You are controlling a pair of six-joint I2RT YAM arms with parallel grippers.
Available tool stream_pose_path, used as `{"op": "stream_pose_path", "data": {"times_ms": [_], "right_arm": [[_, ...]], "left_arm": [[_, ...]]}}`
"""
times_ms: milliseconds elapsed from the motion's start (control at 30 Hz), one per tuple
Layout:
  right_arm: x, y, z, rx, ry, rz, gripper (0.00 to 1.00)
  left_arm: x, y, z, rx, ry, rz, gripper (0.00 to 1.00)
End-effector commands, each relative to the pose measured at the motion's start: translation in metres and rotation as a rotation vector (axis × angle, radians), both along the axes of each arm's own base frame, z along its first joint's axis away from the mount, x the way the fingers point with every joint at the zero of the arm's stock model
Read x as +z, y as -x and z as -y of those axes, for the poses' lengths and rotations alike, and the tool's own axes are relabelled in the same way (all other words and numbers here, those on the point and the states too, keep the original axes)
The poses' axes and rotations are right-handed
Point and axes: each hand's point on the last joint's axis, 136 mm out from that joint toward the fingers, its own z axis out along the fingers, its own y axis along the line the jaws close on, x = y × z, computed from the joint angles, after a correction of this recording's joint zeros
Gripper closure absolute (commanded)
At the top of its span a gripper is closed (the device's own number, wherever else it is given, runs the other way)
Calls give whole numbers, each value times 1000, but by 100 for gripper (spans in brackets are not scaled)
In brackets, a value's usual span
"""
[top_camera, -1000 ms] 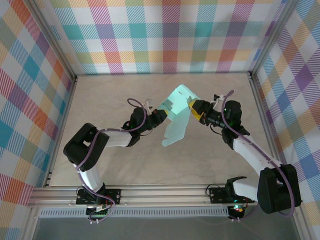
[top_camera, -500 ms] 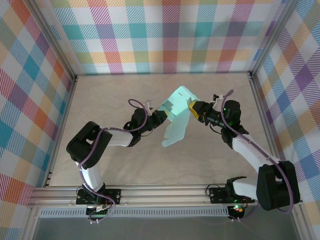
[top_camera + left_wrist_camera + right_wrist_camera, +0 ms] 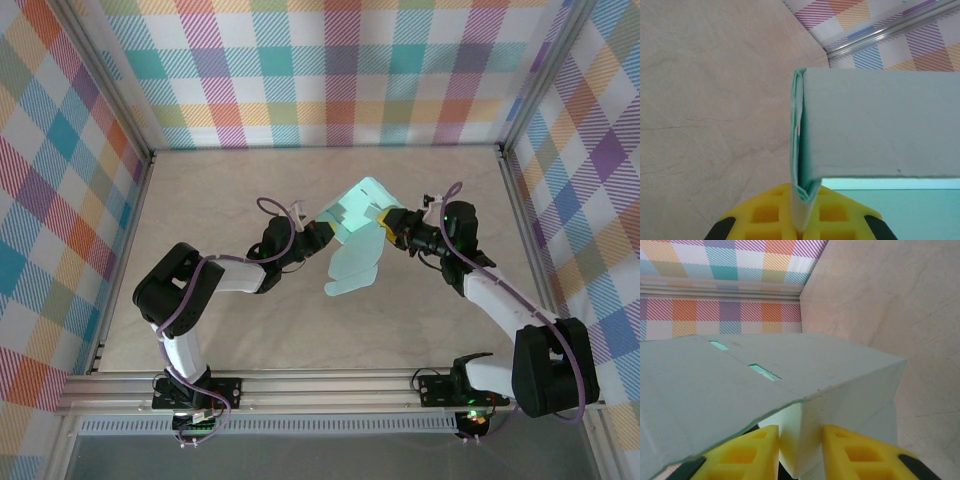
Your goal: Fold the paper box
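The paper box is pale mint card, partly folded, held above the middle of the table between both grippers, with a loose flap hanging toward the near side. My left gripper is shut on the box's left edge. In the left wrist view its yellow fingertips pinch a doubled fold of the box at the left gripper. My right gripper is at the box's right corner. In the right wrist view a folded corner of the box sits in the right gripper, both yellow pads touching it.
The beige table is fenced by checked cloth walls at the back and both sides, on aluminium posts. A metal rail with the arm bases runs along the near edge.
The right gripper's jaws have narrowed onto the box's right corner. The box has tipped slightly and its hanging flap looks broader. The left gripper keeps its pinch.
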Motion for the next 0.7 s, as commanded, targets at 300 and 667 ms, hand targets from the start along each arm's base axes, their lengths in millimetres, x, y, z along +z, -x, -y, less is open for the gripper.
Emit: {"op": "stream_pose_path", "data": {"times_ms": [300, 667], "right_arm": [[-1, 2, -1, 12, 5, -33, 90], [0, 1, 0, 8, 7, -28, 84]], "left_arm": [[17, -3, -1, 6, 10, 65, 100], [17, -3, -3, 13, 5, 70, 100]]}}
